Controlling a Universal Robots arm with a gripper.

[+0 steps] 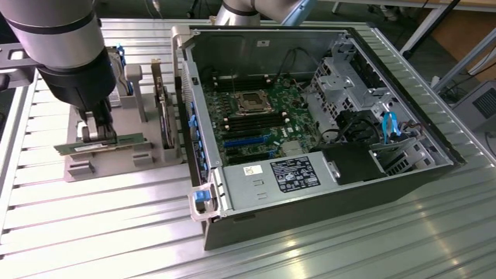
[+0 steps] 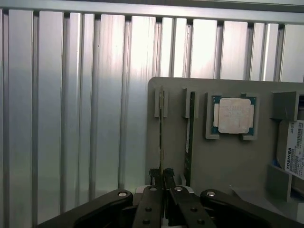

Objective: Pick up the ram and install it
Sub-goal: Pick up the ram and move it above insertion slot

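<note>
Your claw point(image 1: 99, 138) is pinched narrow on the ram point(image 1: 128, 140), gripping its upper edge near the middle. The ram hangs lengthwise above the grey holder point(image 1: 116, 167), on the exterior view's left, just beside the open computer case point(image 1: 310, 218). The processor point(image 2: 234, 115) sits in a holder pocket nearby

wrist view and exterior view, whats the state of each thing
gripper: shut on the ram
ram: on edge just above the grey holder, gripped
second ram stick: on edge in the holder, untouched
processor chip: flat in the holder's recess
hard drive: on edge in the holder
computer case: side open, motherboard exposed
</note>
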